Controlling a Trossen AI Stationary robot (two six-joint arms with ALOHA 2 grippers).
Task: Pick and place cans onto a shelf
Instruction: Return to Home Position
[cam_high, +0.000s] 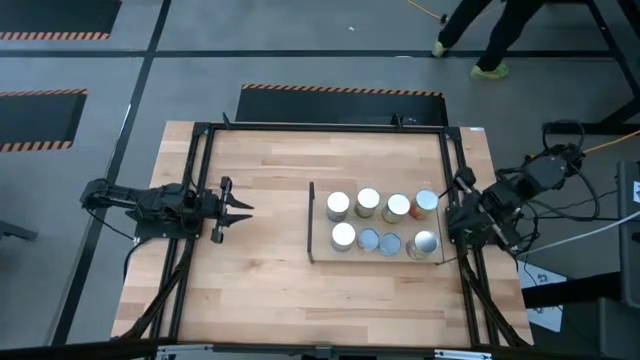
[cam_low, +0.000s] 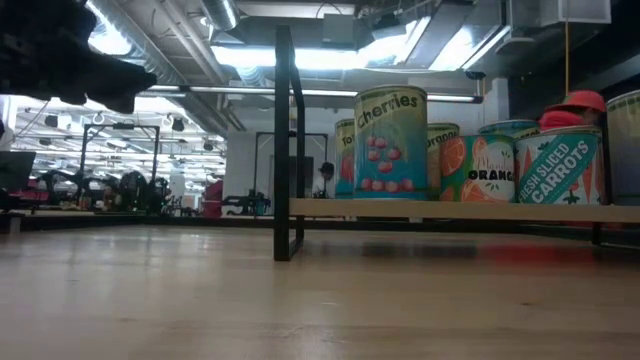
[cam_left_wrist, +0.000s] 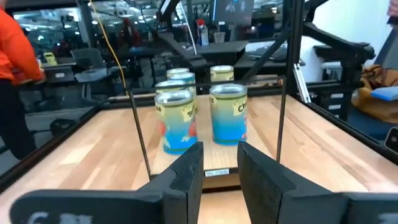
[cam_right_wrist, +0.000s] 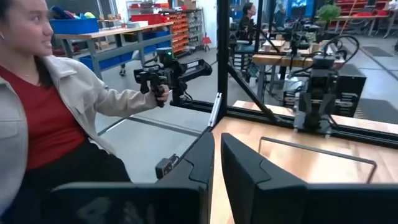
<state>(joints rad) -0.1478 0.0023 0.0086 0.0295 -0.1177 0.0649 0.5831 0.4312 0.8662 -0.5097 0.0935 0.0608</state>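
Observation:
Several cans (cam_high: 367, 203) stand upright in two rows on the shelf (cam_high: 405, 226), a light-wood board on the table's right half with a thin dark open upright frame (cam_high: 311, 222) along its left edge. In the low view the cans (cam_low: 390, 140) show printed labels above the board (cam_low: 450, 210). My left gripper (cam_high: 238, 210) hovers open at the table's left, pointing level at the cans (cam_left_wrist: 229, 115), with nothing between its fingers. My right gripper (cam_high: 462, 188) is shut and empty at the table's right edge, beside the shelf's right end; its wrist view looks away over the frame.
A dark metal frame (cam_high: 320, 127) runs around the tabletop. Bare wood (cam_high: 270, 190) lies between my left gripper and the shelf frame. A person (cam_right_wrist: 56, 118) holding a hand controller stands beyond the table; another person (cam_high: 490, 35) stands beyond its far side.

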